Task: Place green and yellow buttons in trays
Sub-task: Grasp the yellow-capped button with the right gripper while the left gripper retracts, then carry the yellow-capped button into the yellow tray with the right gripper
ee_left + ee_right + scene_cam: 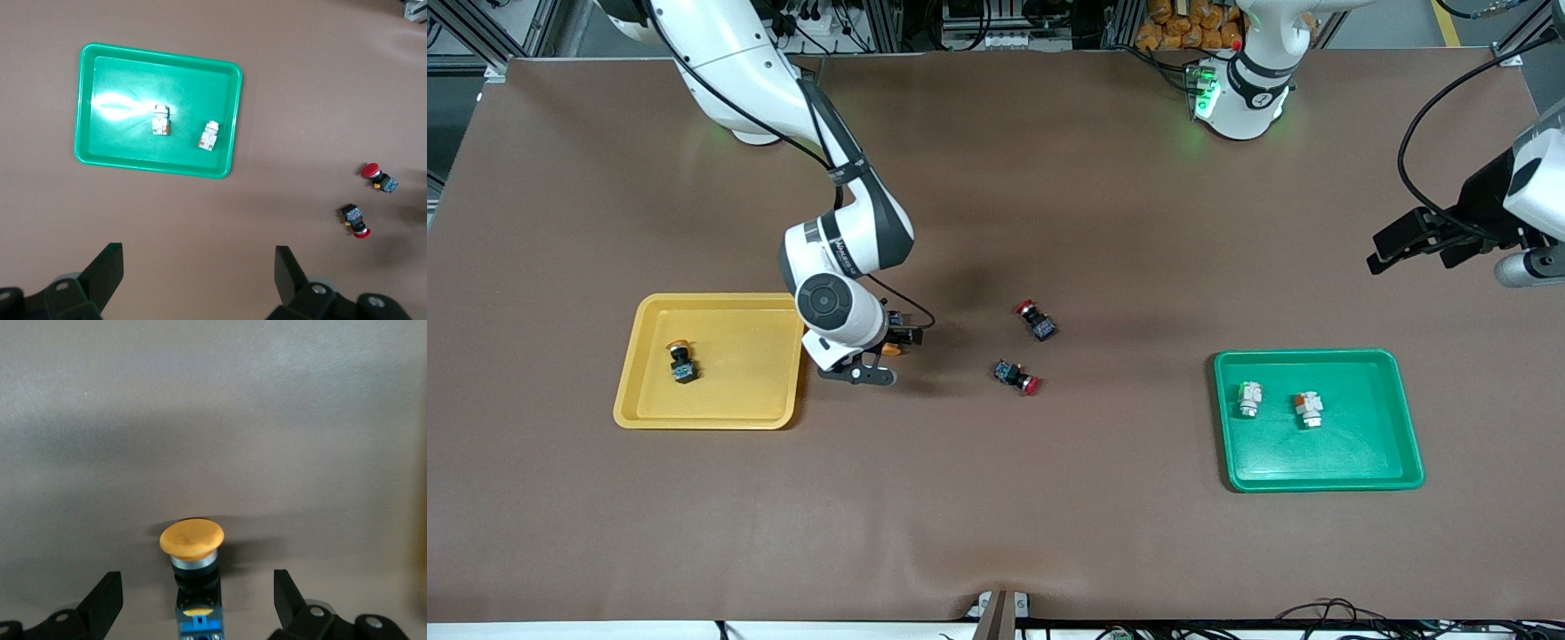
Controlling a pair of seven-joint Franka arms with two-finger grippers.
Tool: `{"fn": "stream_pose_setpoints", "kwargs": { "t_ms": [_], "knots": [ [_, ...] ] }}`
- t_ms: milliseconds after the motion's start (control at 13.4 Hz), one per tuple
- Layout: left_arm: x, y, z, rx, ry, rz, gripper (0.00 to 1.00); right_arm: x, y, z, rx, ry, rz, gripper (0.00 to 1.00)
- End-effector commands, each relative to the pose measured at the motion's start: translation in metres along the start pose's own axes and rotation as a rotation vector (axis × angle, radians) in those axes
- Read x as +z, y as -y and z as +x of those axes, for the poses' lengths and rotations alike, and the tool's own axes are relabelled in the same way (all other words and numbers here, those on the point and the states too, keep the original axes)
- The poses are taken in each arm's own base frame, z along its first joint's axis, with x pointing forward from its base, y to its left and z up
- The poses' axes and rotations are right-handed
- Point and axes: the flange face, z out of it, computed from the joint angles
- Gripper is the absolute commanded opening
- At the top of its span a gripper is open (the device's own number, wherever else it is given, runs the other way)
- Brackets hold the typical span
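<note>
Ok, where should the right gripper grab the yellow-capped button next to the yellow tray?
Grab the button by its dark squarish body, just under the cap. The cap is round and wider, while the body has flat sides. Come from the body end, where the open right gripper now straddles it. The left gripper waits open over the table's left-arm end.

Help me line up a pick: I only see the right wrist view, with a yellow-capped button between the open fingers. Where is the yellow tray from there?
Observer: The yellow tray lies right beside the right gripper, toward the right arm's end of the table.
Operator: Anything in it?
Observer: One yellow-capped button.
Operator: And the left arm?
Observer: It waits, with the left gripper open over the table toward the left arm's end.
</note>
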Motion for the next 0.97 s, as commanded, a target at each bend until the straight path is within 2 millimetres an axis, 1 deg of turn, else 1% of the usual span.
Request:
{"fn": "stream_pose_setpoints", "kwargs": {
  "t_ms": [0,149,223,298,372,447,521,596,745,819,894],
  "knots": [
    [-0.006,0.007,-0.018,-0.007,-0.003,0.006,1.0,0.011,0.002,-0.006,0.019,-0.011,0.01,1.0],
    [-0.006,0.01,-0.013,-0.008,-0.005,0.007,1.0,0.018,0.003,-0.012,0.016,-0.001,0.002,1.0],
    [-0.007,0.011,-0.005,-0.009,-0.009,0.003,1.0,0.021,0.001,-0.015,0.016,-0.002,0.0,1.0],
    [-0.007,0.012,0.002,-0.011,-0.006,0.01,1.0,0.025,0.006,-0.021,0.004,-0.016,0.002,1.0],
    [-0.009,0.014,0.002,-0.002,0.003,0.036,1.0,0.031,0.01,-0.026,-0.008,-0.031,0.003,0.88],
    [-0.01,0.014,0.003,0.004,0.0,0.058,1.0,0.032,0.013,-0.028,-0.013,-0.041,0.006,0.59],
    [-0.008,0.014,0.003,0.011,0.001,0.077,1.0,0.032,0.016,-0.031,-0.017,-0.04,0.006,0.23],
    [-0.008,0.013,0.002,0.018,0.003,0.085,1.0,0.031,0.016,-0.03,0.006,-0.043,0.007,0.0],
    [-0.015,0.017,-0.003,0.044,0.02,0.084,1.0,0.032,0.016,-0.03,0.02,-0.043,0.007,0.0],
    [-0.027,0.017,-0.004,0.128,0.016,0.065,1.0,0.033,0.014,-0.029,0.018,-0.042,0.006,0.0],
    [-0.028,0.021,-0.005,0.168,0.032,0.053,1.0,0.032,0.013,-0.028,0.015,-0.04,0.006,0.0]
  ]
}}
